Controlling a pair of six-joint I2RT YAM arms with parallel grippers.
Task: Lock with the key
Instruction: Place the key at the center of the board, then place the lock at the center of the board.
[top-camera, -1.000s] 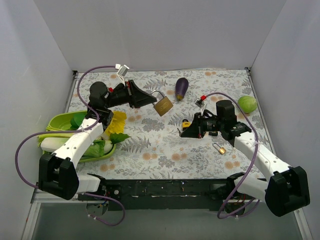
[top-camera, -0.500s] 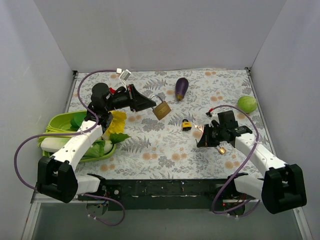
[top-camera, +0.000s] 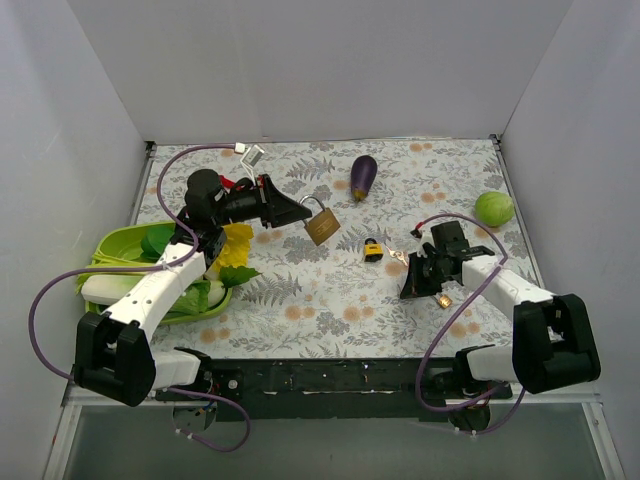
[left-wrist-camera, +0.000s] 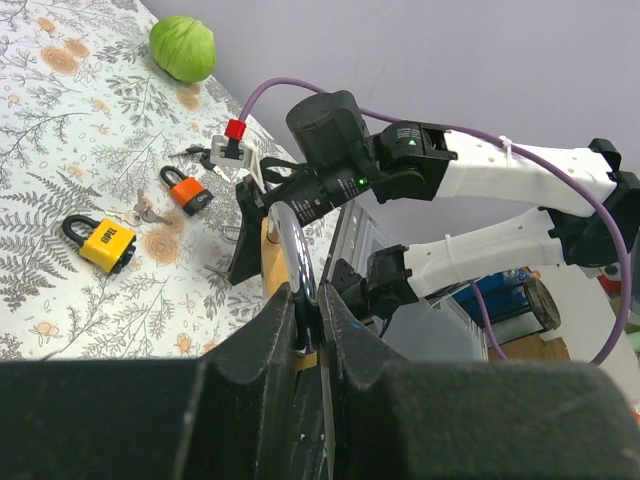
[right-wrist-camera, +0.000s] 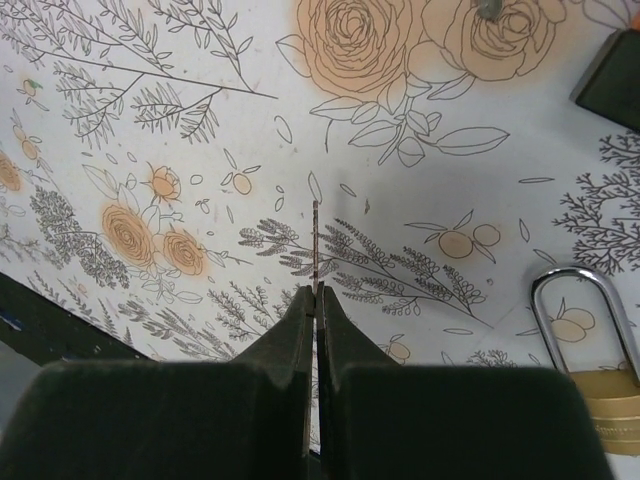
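My left gripper (top-camera: 298, 211) is shut on the steel shackle (left-wrist-camera: 290, 245) of a large brass padlock (top-camera: 322, 226) and holds it above the table; the jaws pinch the shackle in the left wrist view (left-wrist-camera: 308, 305). My right gripper (top-camera: 409, 289) points down at the table near its front. It is shut on a thin key (right-wrist-camera: 316, 240), seen edge-on and sticking out of the closed jaws (right-wrist-camera: 316, 300). A small brass padlock (top-camera: 441, 298) lies just right of it and shows in the right wrist view (right-wrist-camera: 590, 375).
A yellow padlock (top-camera: 372, 249) and an orange padlock (left-wrist-camera: 190, 192) with loose keys lie mid-table. An eggplant (top-camera: 363, 176) is at the back, a green ball-like cabbage (top-camera: 494, 208) at the right. A green tray (top-camera: 115, 243) of vegetables is at the left.
My right gripper has moved from beside the yellow padlock toward the near edge, next to the small brass padlock. My left gripper with the big padlock shifted slightly.
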